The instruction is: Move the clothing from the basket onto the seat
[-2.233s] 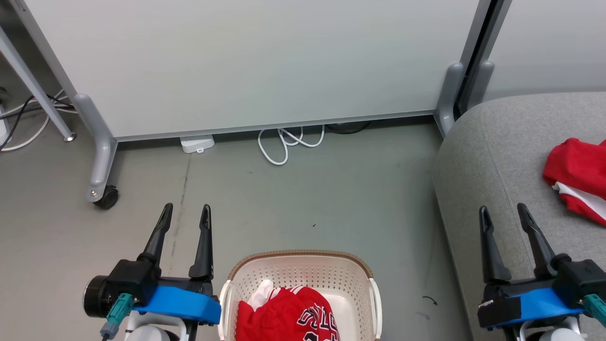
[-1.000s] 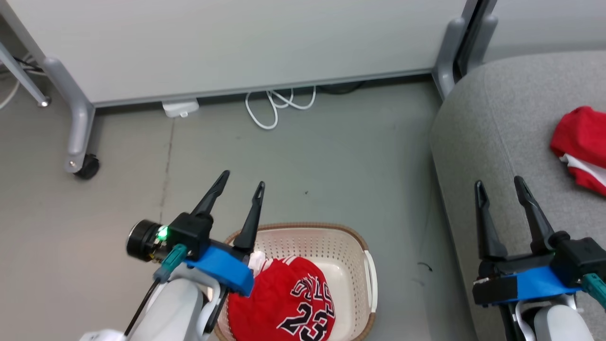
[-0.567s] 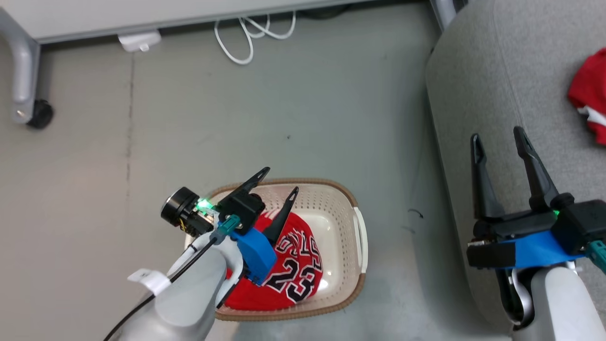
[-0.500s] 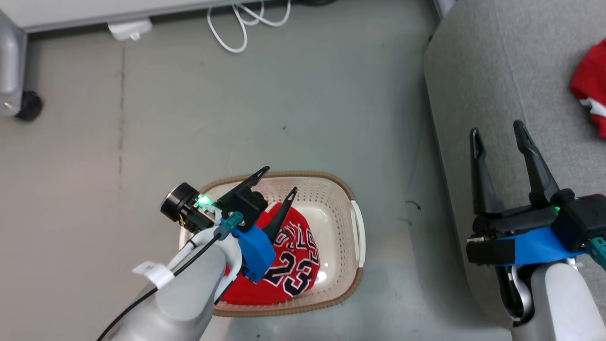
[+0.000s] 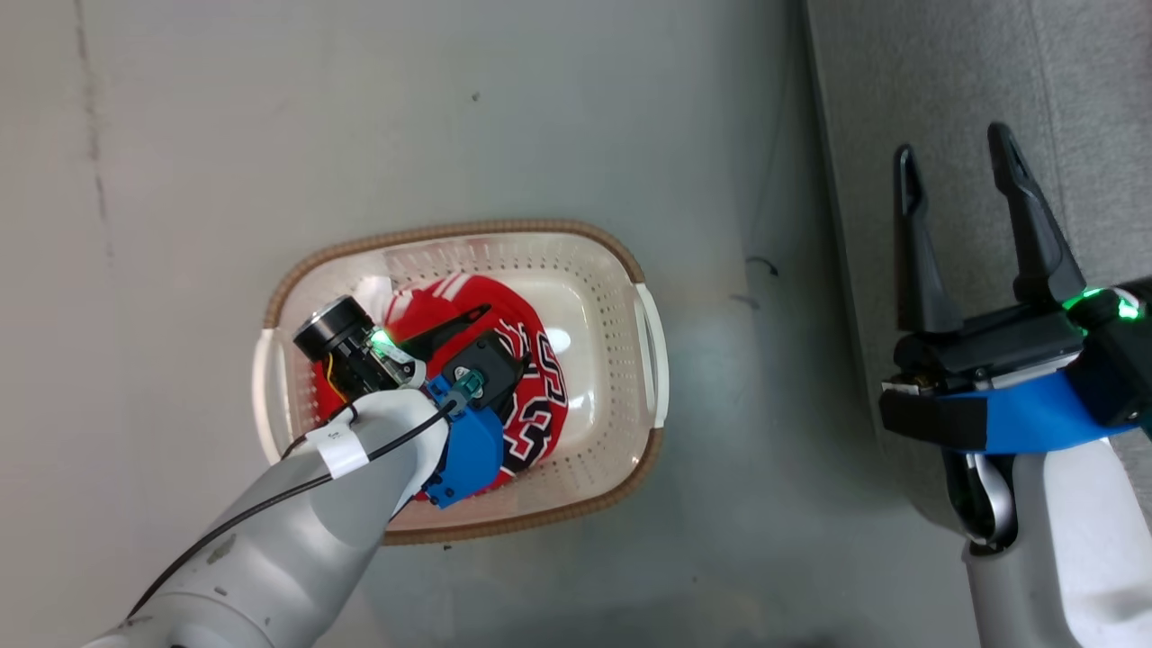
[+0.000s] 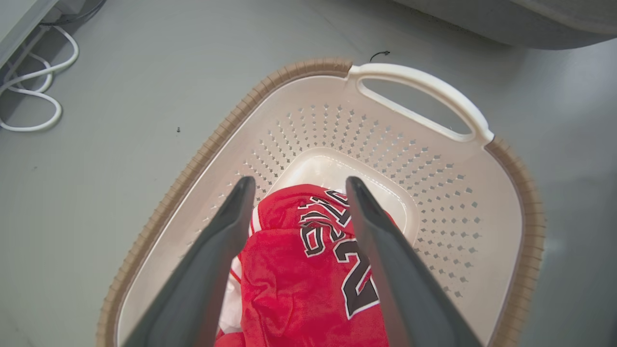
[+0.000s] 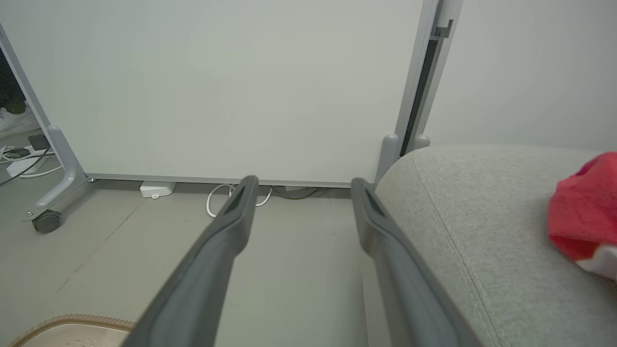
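Left end effector (image 6: 299,183) lowered over basket (image 6: 212,144), spread wide above jersey (image 6: 294,265)

Red clothing (image 6: 299,279) with black-and-white lettering, brown-rimmed cream perforated basket (image 6: 434,202), grey woven seat (image 5: 954,63).

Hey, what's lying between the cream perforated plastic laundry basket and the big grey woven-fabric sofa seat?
In the head view, a strip of bare grey floor with one small dark curled scrap separates basket and seat.
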`<state>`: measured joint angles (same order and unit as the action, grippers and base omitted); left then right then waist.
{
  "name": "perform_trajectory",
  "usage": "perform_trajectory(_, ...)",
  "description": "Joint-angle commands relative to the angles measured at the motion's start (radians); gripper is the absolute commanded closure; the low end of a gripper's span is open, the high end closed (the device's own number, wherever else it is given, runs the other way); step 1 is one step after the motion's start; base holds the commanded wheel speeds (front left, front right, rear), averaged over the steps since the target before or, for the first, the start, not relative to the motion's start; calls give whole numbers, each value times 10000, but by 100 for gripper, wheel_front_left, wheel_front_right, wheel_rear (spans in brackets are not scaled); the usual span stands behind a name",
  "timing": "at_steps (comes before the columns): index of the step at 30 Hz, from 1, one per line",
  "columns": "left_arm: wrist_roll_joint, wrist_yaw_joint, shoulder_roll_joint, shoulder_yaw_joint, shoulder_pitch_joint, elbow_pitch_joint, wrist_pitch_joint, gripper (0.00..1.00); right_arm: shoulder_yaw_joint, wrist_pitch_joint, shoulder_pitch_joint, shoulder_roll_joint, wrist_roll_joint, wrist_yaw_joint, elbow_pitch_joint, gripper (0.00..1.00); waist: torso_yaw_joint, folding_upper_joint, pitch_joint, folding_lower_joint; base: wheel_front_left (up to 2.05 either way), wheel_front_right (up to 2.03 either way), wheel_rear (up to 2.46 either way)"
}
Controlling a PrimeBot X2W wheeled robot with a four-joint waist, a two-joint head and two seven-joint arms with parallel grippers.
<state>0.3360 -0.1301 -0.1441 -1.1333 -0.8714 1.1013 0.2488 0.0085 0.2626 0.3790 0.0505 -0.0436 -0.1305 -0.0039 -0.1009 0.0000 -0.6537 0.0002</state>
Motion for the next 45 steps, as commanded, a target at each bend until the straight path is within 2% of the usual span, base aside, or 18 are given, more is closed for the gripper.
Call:
perform_trajectory(1,80,-3,-35,-306,-306,191,-18,0,62,34,276,-4,-17,-5,-120,0,-268,0,-699,-2,0,0,0)
perform_trajectory(5,267,-3,-35,-980,-705,597,-248,0,239,34,533,-4,-121,-5,-369,0,-482,0,-1288,-2,0,0,0)
perform_trajectory(11,-17,-3,-195,-1388,-1140,1050,-692,0,356,34,684,-4,-222,-5,-740,0,-768,0,-2014,-2,0,0,0)
perform_trajectory(28,-1071,-3,-809,-1496,-2066,1499,-1235,0,361,34,296,-4,-276,-5,-1885,0,-1362,0,-3676,-2,0,0,0)
perform_trajectory(40,-1142,-4,-719,-1497,-2285,1752,-1720,0,134,34,-621,-4,41,-5,-2601,0,-1296,0,-3908,-2,0,0,0)
perform_trajectory(41,-1087,-4,-730,-1497,-2280,1771,-1829,29,124,34,-670,-4,63,-5,-2661,0,-1285,0,-3912,-2,0,0,0)
perform_trajectory(42,-1145,-4,-720,-1497,-2308,1771,-1787,80,117,34,-720,-4,74,-5,-2721,0,-1279,0,-3920,-2,0,0,0)
perform_trajectory(43,-1104,-4,-697,-1497,-2377,1769,-1676,100,105,34,-762,-4,76,-5,-2768,0,-1265,0,-3929,-2,0,0,0)
perform_trajectory(45,-1145,-4,-657,-1497,-2373,1792,-1665,100,104,34,-761,-4,121,-5,-2835,0,-1234,0,-3938,-2,0,0,0)
